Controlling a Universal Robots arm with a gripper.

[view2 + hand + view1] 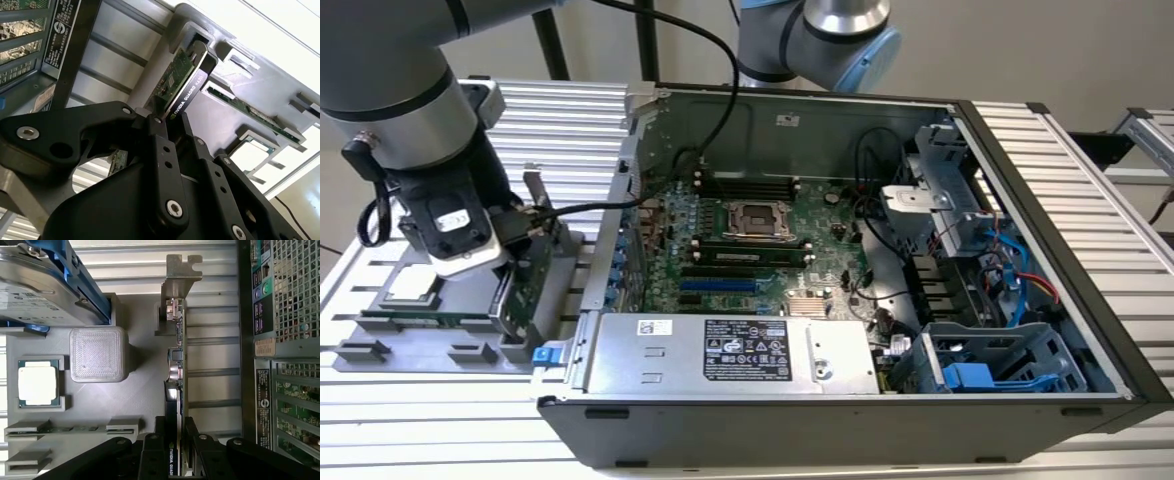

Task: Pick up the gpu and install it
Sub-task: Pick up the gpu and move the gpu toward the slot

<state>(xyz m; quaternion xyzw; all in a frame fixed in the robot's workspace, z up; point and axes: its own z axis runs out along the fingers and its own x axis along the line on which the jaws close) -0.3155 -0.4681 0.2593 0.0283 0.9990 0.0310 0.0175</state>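
Surveying from the biggest piece down.

- Slatted metal tabletop (1047, 140) carries everything.
- Computer case (854, 432) lies on its side, open face up. My reading: this puts the motherboard (761, 230) and its slots within reach from above.
- Robot arm (400, 100) reaches down at the exterior view's left, outside the case, over the parts fixture.
- Grey parts fixture (420, 345) sits just beside the case's rear wall. Each part has its own moulded pocket, presumably so it presents the same way every time.
- Hard drive (40, 290) with blue rails rests in one pocket, untouched.
- The gpu (176, 365) stands on its long edge in a narrow slot of the fixture, silver end bracket (182, 270) at one end. Standing upright leaves both faces free for a grasp. It is seated in the fixture, not lifted and not in the case.
- Pincer (175, 434) straddles the card's middle. In both wrist views its fingers look pressed on the cooler face and the board face, so I judge it clenched on the gpu.
- Processor chip (37, 382) lies flat in a square pocket.
- Memory stick (70, 429) sits on edge between two clips, well apart from the pincer.
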